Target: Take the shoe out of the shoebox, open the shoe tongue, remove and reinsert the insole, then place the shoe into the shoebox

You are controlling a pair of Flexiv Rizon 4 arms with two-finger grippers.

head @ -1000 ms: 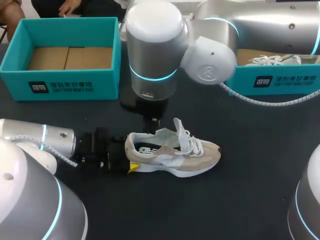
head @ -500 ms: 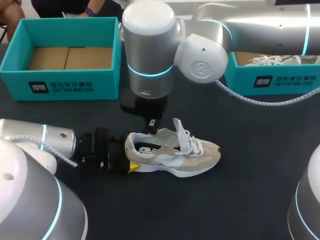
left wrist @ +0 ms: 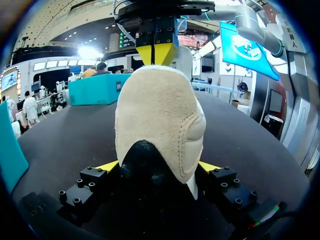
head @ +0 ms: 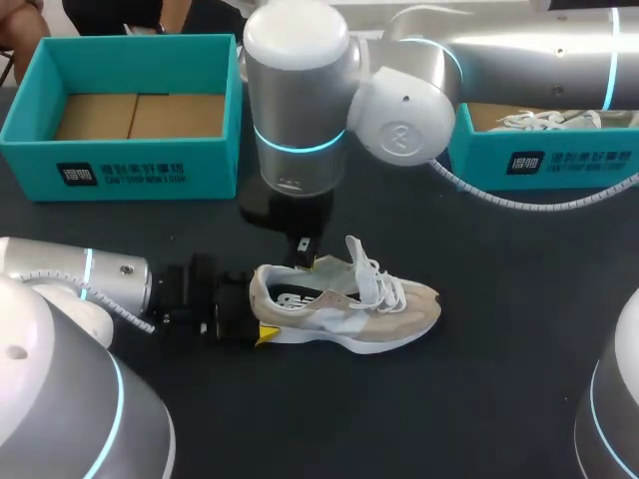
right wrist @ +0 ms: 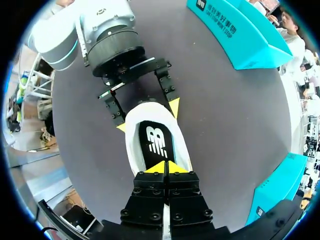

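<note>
Head view: the beige-and-white suede sneaker [head: 344,304] stands upright mid-desk [head: 479,379], with the open teal cardboard shoebox [head: 120,170] at the far left corner.

Left wrist view: my left gripper [left wrist: 159,167] is clamped on the sneaker's heel.

Right wrist view: my right gripper [right wrist: 165,167] is pinched closed over the black insole [right wrist: 156,142]; I can't tell whether it grasps it.

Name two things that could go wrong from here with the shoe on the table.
1. The left gripper grips the shoe only at its heel; an upward pull could tip the toe or slip it free.
2. The right gripper, tips shut, sits over the insole near the loose laces; it might snag them.
</note>
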